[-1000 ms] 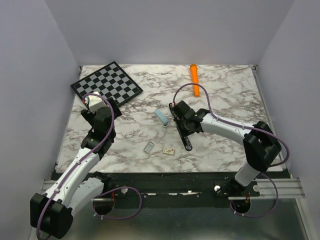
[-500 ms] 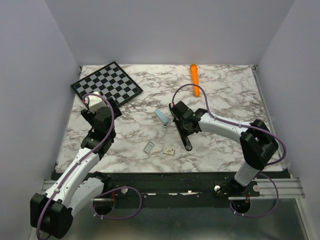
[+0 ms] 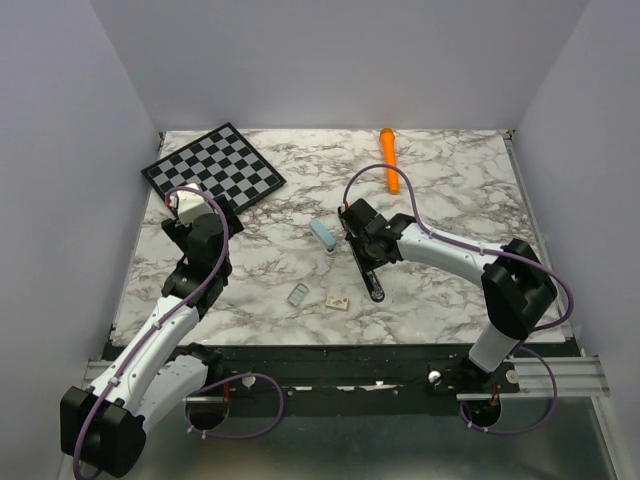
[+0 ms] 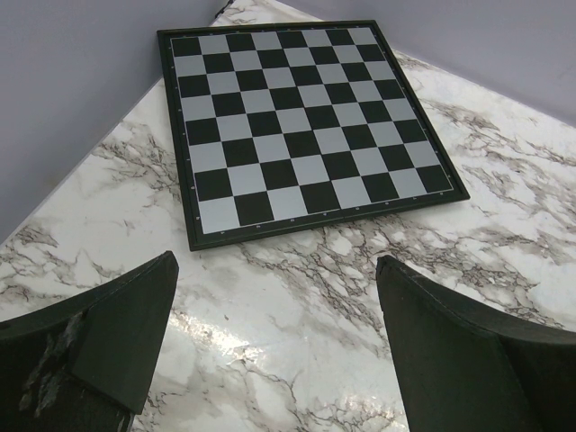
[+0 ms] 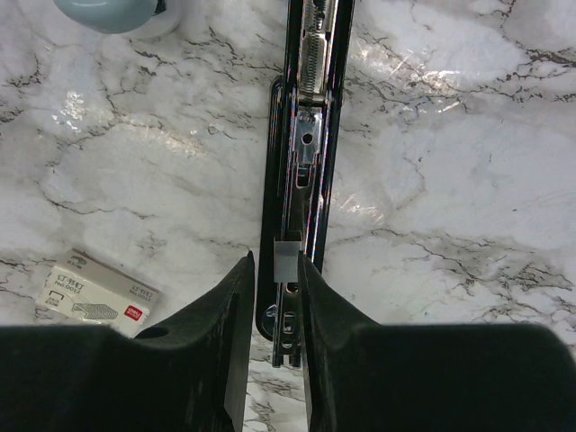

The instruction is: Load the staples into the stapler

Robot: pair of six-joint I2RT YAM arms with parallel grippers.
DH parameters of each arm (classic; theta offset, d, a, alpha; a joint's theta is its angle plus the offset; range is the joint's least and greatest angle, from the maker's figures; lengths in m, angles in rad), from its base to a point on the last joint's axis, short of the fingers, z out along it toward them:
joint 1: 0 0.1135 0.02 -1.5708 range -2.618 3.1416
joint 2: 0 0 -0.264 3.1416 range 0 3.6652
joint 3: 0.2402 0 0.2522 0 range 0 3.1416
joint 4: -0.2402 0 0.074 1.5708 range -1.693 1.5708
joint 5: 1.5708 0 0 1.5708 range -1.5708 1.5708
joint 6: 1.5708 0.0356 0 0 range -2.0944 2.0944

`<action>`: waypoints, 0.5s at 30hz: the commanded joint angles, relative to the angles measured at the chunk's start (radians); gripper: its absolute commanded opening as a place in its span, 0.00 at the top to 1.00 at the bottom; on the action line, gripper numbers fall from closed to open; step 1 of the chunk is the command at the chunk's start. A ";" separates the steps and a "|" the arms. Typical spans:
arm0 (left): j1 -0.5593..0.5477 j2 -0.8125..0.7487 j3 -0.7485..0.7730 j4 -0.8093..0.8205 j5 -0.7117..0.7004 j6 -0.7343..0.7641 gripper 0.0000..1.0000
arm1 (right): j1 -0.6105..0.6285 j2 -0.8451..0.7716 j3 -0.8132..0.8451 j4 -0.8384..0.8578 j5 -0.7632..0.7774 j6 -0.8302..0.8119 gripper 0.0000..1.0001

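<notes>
My right gripper (image 5: 274,263) was part open around the staples (image 5: 286,257) over the open stapler (image 5: 310,153) at frame centre. Loading step, I judged: next, settle them squarely into the channel.

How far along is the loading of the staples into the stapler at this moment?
Done: the stapler lies open, its channel exposed. In hand: the right gripper is part open around the staples at that channel. Left: setting them in and closing the top. The left gripper hangs open near the chessboard.
</notes>
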 commanded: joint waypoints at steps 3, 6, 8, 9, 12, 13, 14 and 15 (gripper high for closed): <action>0.007 -0.007 0.006 0.021 0.011 0.004 0.01 | -0.004 0.004 0.035 -0.031 0.045 -0.019 0.67; 0.007 -0.009 0.006 0.020 0.011 0.004 0.01 | -0.004 0.016 0.034 -0.030 0.046 -0.015 0.67; 0.007 -0.007 0.006 0.021 0.011 0.004 0.01 | -0.004 0.027 0.034 -0.027 0.043 -0.017 0.67; 0.007 -0.007 0.006 0.021 0.011 0.004 0.01 | -0.004 0.027 0.032 -0.025 0.042 -0.017 0.67; 0.007 -0.009 0.004 0.021 0.012 0.004 0.01 | -0.004 0.036 0.031 -0.019 0.036 -0.017 0.67; 0.007 -0.009 0.006 0.021 0.012 0.004 0.01 | -0.004 0.039 0.029 -0.019 0.033 -0.017 0.67; 0.007 -0.009 0.006 0.021 0.012 0.004 0.01 | -0.004 0.042 0.029 -0.017 0.028 -0.017 0.67; 0.007 -0.009 0.004 0.021 0.012 0.004 0.01 | -0.004 0.045 0.029 -0.017 0.028 -0.017 0.67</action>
